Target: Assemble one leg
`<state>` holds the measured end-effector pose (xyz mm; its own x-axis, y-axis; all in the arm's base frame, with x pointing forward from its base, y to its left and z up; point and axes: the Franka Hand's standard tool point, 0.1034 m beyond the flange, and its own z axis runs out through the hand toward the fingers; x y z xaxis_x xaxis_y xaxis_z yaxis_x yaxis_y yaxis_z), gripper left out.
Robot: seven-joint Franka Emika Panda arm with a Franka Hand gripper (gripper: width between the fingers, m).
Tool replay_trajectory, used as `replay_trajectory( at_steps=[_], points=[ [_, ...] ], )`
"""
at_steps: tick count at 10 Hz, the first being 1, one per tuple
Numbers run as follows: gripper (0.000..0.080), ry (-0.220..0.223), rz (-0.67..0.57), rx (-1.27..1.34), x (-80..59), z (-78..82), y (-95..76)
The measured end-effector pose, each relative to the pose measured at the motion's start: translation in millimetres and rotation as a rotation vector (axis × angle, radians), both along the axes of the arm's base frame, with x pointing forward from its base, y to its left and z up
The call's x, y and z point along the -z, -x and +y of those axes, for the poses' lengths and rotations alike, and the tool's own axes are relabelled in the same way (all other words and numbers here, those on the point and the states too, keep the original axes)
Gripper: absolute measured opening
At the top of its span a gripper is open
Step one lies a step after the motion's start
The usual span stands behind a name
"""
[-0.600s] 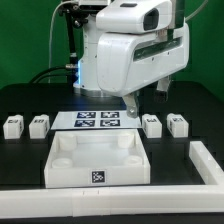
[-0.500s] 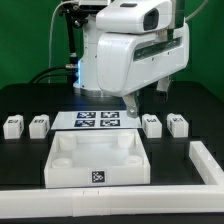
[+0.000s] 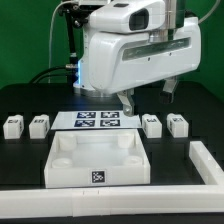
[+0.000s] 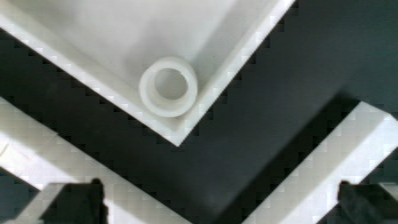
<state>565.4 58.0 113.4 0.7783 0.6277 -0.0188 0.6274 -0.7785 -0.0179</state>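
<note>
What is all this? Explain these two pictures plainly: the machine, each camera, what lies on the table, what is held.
The big white machine is a robot arm with a two-finger gripper at its end. One picture comes from a camera off the arm; the other from one on its wrist, looking down past the dark fingertips. On the black table lie four small white blocky plastic legs, a flat white marker board of printed tags, and a large white square tray with round corner sockets. The gripper is open and holds nothing.
</note>
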Motion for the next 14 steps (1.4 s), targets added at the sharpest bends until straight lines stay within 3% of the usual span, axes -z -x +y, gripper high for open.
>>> replay_trajectory(
  at_steps=[5,8,10,14],
  points=[
    [0.0650,-0.001,-0.005,-0.041,0.6,-2.3,2.4],
    [0.0650,-0.001,-0.017,-0.234,10.7,-27.4,58.5],
    [0.0650,-0.010,-0.026,-0.548,34.7,-54.3,92.3],
    [0.0650,-0.006,-0.056,-0.978,68.1,-74.3,108.3]
  ],
)
